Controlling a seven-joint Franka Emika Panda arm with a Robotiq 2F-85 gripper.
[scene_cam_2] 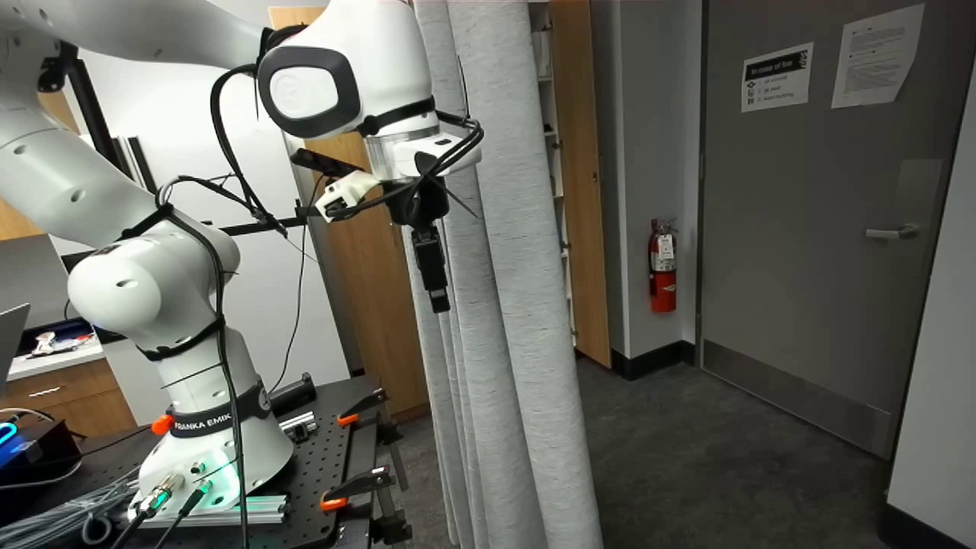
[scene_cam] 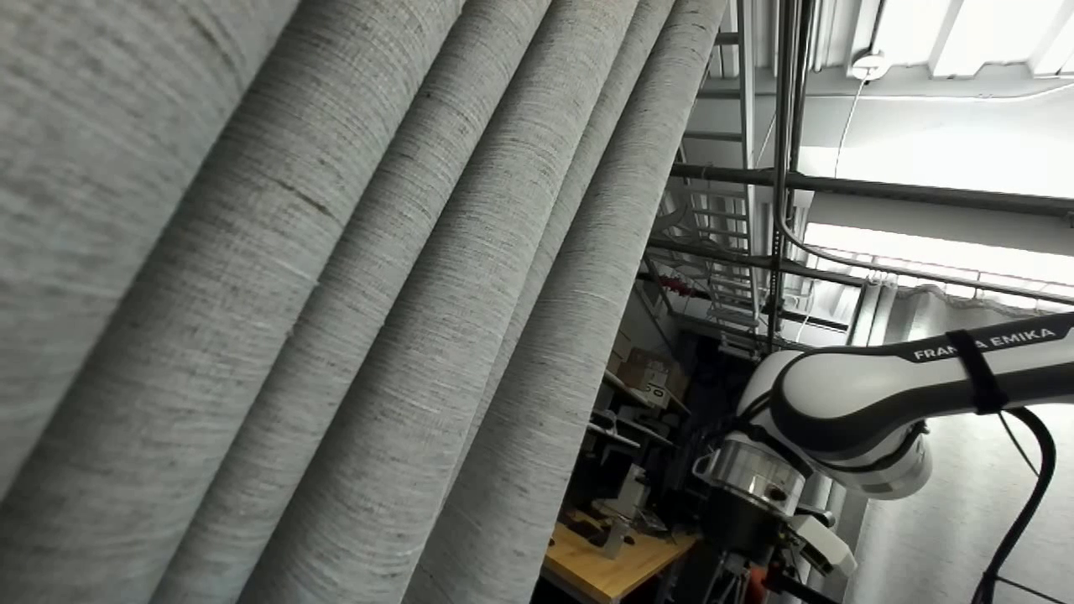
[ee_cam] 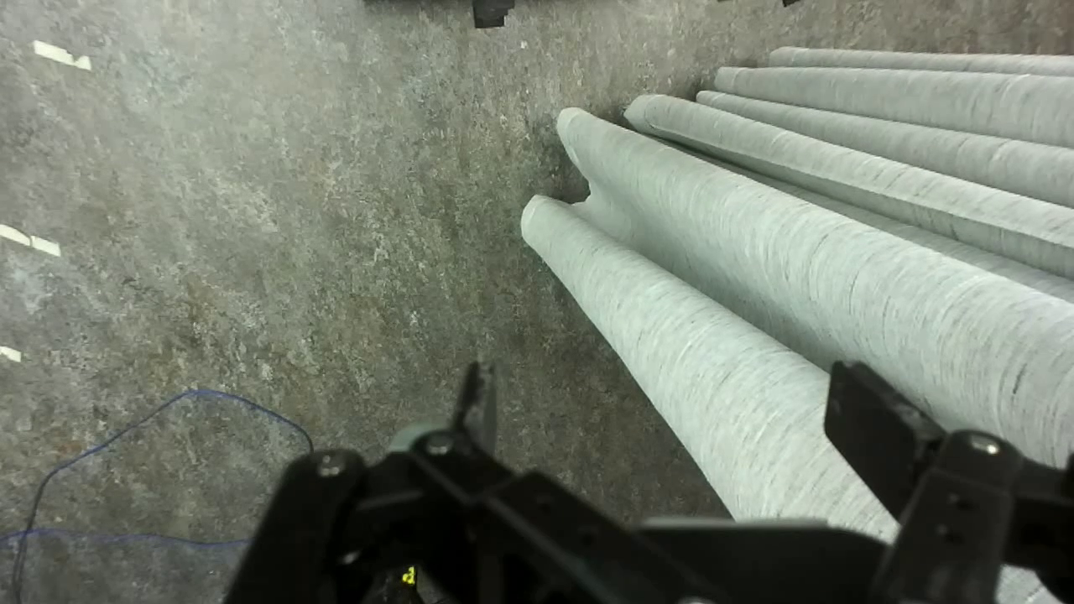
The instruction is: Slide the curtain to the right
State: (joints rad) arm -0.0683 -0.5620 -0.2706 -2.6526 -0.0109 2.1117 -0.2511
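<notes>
Wrist view, end effector point(ee_cam: 663, 396) spread wide, curtain point(ee_cam: 839, 268) beyond, blue cable point(ee_cam: 195, 393) on floor point(ee_cam: 294, 210)

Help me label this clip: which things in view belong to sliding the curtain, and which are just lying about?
For the job:
curtain
pincer, standing open

Not part of it:
fire extinguisher
grey door
wooden desk
</notes>
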